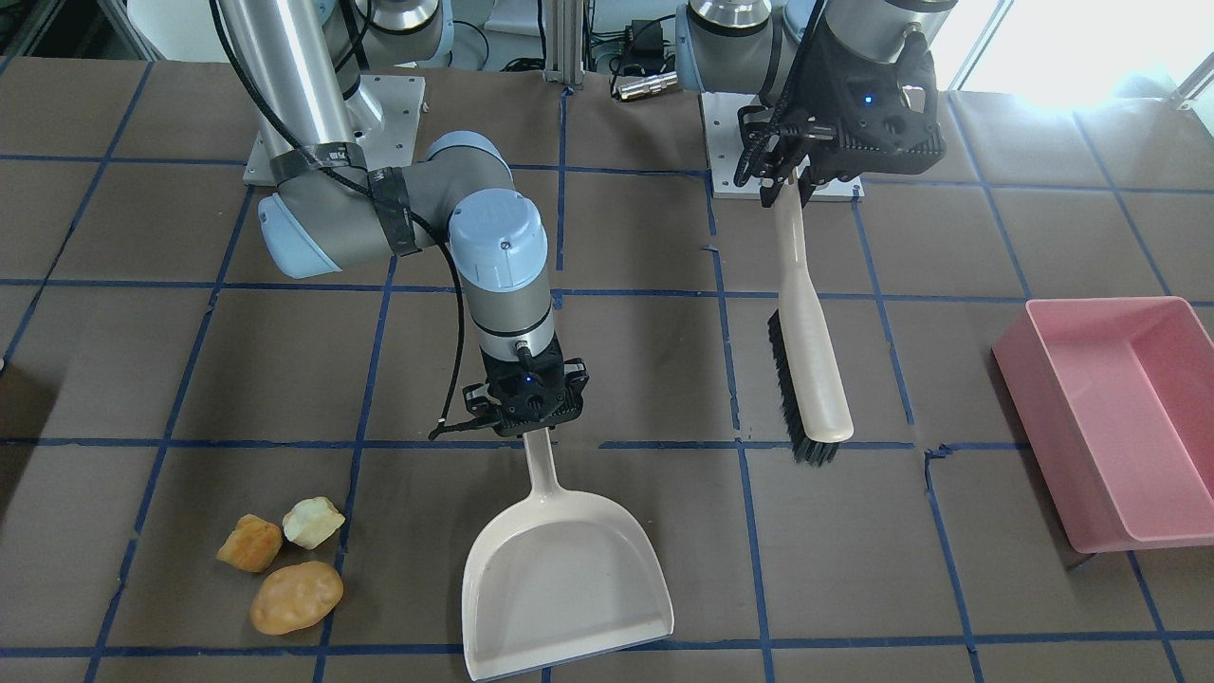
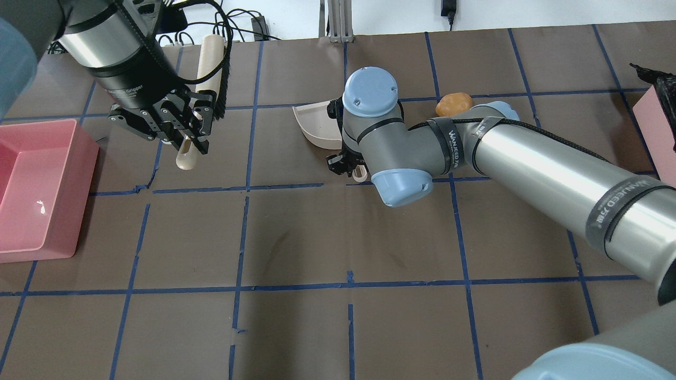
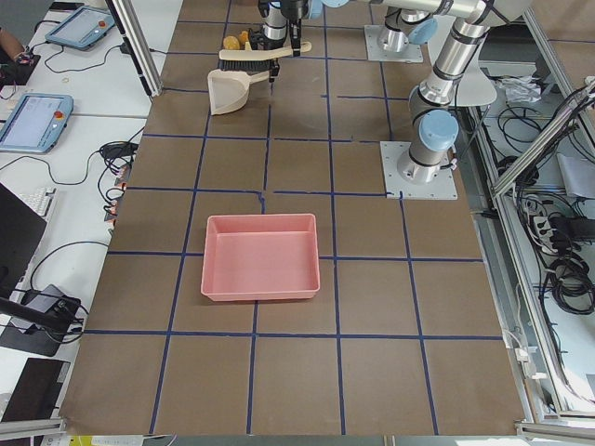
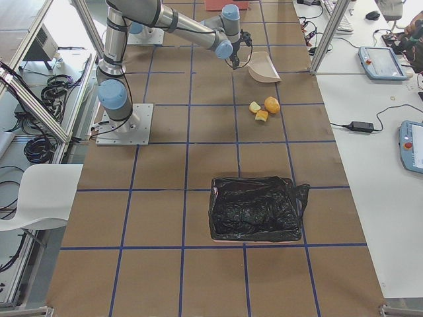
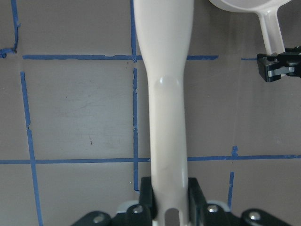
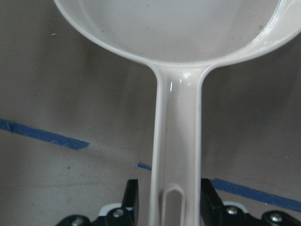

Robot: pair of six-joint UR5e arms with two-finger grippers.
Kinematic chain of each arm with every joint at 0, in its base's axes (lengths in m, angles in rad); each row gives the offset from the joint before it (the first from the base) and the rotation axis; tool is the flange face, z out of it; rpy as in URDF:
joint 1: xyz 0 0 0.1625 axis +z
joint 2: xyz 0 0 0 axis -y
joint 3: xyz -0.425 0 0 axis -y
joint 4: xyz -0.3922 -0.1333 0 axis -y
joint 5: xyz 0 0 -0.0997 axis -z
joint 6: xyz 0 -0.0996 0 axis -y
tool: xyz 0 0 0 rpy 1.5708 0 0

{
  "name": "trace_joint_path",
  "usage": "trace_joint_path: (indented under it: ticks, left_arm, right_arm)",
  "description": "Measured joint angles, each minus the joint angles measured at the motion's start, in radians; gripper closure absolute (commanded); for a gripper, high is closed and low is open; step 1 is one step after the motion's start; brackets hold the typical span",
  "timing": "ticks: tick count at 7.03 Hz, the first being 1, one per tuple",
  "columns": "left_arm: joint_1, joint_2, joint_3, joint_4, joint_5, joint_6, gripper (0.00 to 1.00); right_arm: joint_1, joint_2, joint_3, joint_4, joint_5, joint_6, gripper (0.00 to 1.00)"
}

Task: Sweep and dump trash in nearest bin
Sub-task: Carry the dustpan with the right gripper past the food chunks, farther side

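Here, dustpan (image 1: pixel 566 579) mouth facing away from robot, brush (image 1: pixel 809 351) parallel

silver tubes (image 1: pixel 285 76), pale-blue caps (image 1: pixel 496 228), black cable (image 1: pixel 462 323), black left hand (image 1: pixel 785 182), right hand (image 1: pixel 534 429)

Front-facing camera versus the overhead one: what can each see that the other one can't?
Only the front-facing view shows all three trash lumps: the golden-brown chunk and the pale yellow-green chunk appear there, plus the whole dustpan. Only the overhead view shows the edge of a second bin with a black bag, at its right side. There the right arm hides those two chunks and most of the dustpan. Both show the orange-brown lump, the pink bin, the left gripper shut on the brush, and the right gripper closing on the dustpan's handle.
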Motion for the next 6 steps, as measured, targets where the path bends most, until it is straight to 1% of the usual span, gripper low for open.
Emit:
trace_joint_path:
  ticks: [2, 4, 6]
  left_arm:
    - [0.0, 0.0, -0.001, -0.001, 0.0, 0.0, 1.0]
    - [0.0, 0.001, -0.001, -0.002, 0.0, 0.0, 1.0]
    - [-0.001, 0.003, -0.004, -0.002, -0.001, 0.001, 1.0]
  right_arm:
    - [-0.003, -0.005, -0.003, 0.004, 0.0, 0.0, 0.97]
    - [-0.015, -0.024, -0.004, 0.009, -0.002, -0.001, 0.99]
    - [-0.059, -0.077, -0.006, 0.045, -0.001, -0.033, 1.0]
